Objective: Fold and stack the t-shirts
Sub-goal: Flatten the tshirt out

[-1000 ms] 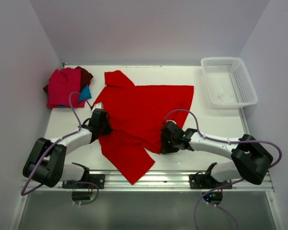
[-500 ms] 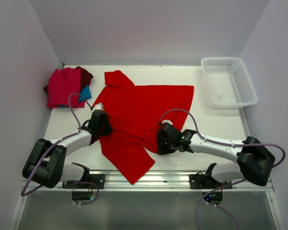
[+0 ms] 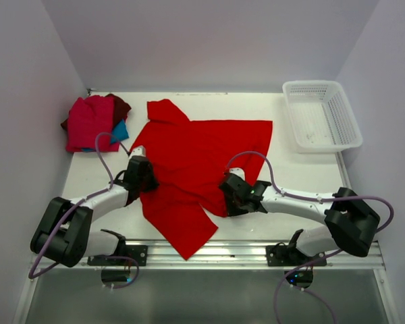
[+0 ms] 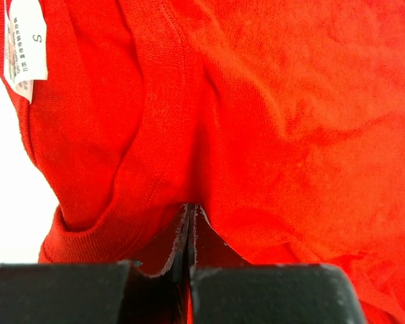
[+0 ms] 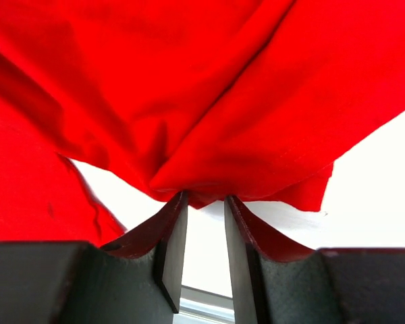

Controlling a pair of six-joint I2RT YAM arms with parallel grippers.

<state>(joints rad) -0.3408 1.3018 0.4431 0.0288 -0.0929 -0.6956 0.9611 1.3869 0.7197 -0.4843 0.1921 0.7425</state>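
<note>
Your left gripper (image 4: 189, 226) was clenched on the red t-shirt (image 3: 202, 145) close to the collar and size label (image 4: 25, 47), likely to anchor that side while the cloth was straightened. Your right gripper (image 5: 204, 202) had its fingers slightly parted with a bunched edge at their tips; I cannot tell whether it truly gripped. The shirt lay spread across the middle of the table (image 3: 304, 172), between both grippers, one part trailing toward the near edge. The folded t-shirts (image 3: 91, 121) sat at the far left corner.

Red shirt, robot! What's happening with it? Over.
Left gripper shut on red shirt. Right gripper at its near hem, grip unclear. Shirt spread out, not folded. Only the arms over it.
</note>
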